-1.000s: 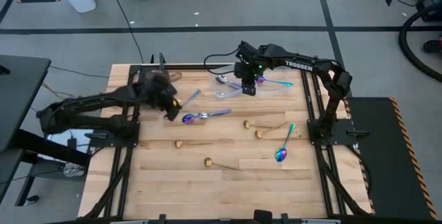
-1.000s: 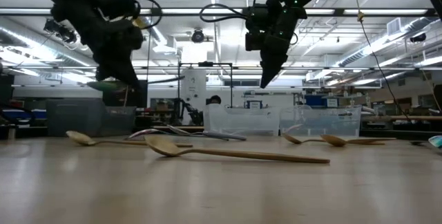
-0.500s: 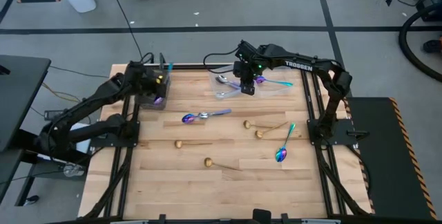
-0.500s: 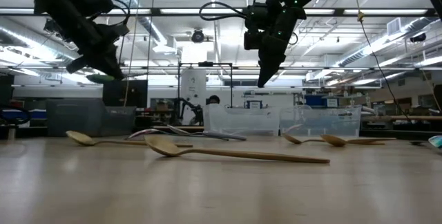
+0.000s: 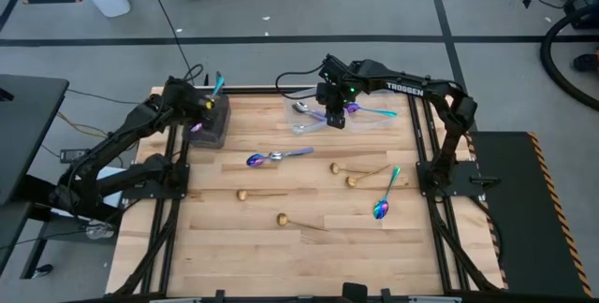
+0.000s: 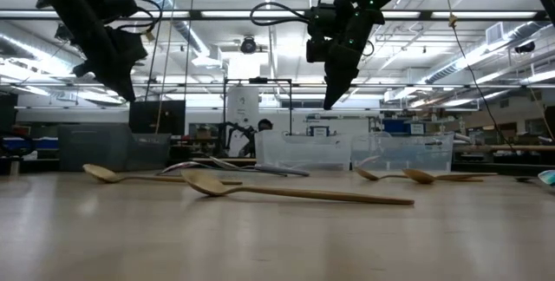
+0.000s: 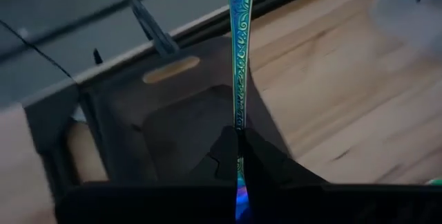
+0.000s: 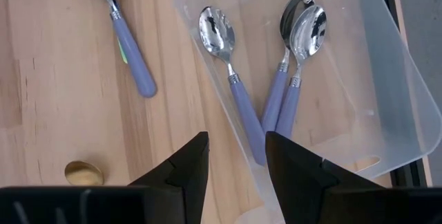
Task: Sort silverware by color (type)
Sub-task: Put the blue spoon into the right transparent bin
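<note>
My left gripper [image 5: 200, 121] hangs over the dark tray [image 5: 211, 131] at the table's far left and is shut on an iridescent spoon [image 7: 239, 51]. My right gripper [image 8: 235, 163] is open and hovers above the near edge of a clear container [image 8: 345, 106] that holds three silver-bowled spoons with lavender handles [image 8: 286, 99]. A fourth such spoon [image 8: 123, 34] lies on the wood beside the container. On the table lie several gold spoons [image 5: 251, 194], an iridescent spoon [image 5: 386, 195] and a crossed pair, one iridescent and one silver [image 5: 273, 157]. My left gripper pinches the iridescent spoon between its two fingers at the neck near the bowl [image 7: 239, 148]. The long handle [image 5: 217, 84] sticks up from the fingertips. The spoon is lifted clear above the dark tray.
A second clear container [image 6: 412, 153] stands at the far side beside the first. Bare wood [image 5: 356, 238] stretches along the near half of the table around the scattered spoons. Cables and a dark frame [image 5: 253, 89] run along the far edge.
My left gripper has carried the iridescent spoon from over the table's middle left toward the far left corner, turning as it went, and now stands over the dark tray, still shut on the spoon. The right arm has kept still.
</note>
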Robot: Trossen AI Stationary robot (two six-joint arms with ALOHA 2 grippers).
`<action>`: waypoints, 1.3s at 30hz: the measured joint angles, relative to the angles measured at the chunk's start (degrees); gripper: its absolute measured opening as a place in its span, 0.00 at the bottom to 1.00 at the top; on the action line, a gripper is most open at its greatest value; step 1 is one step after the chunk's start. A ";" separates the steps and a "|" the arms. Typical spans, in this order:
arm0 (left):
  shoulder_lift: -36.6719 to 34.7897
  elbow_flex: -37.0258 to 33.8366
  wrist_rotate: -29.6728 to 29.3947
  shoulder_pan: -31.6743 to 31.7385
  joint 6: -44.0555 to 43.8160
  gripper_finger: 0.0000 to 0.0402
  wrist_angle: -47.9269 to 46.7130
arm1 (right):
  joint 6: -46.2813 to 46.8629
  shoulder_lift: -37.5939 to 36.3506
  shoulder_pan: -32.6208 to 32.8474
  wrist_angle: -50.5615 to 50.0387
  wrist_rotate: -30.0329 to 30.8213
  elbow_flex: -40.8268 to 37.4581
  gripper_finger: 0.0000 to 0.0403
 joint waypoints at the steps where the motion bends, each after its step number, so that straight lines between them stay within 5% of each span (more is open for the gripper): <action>1: 0.00 -0.27 -0.24 0.13 2.02 0.03 0.08 | 0.00 0.00 0.00 -0.02 0.00 0.00 0.38; 12: 0.00 -7.23 -2.32 -0.45 8.52 0.03 7.56 | 0.02 0.00 0.00 -0.04 0.00 0.00 0.38; 27: 2.93 -4.39 -0.77 -0.53 -5.89 0.03 15.63 | -0.38 0.00 -0.05 -0.14 0.00 0.00 0.38; 32: 8.33 3.55 -0.21 -2.20 -8.65 0.03 7.30 | -2.53 0.00 -0.39 -0.04 0.00 0.00 0.38; 39: 19.38 17.13 1.68 -2.63 -13.00 0.03 -19.62 | -3.43 0.00 -2.06 0.08 0.02 0.00 0.38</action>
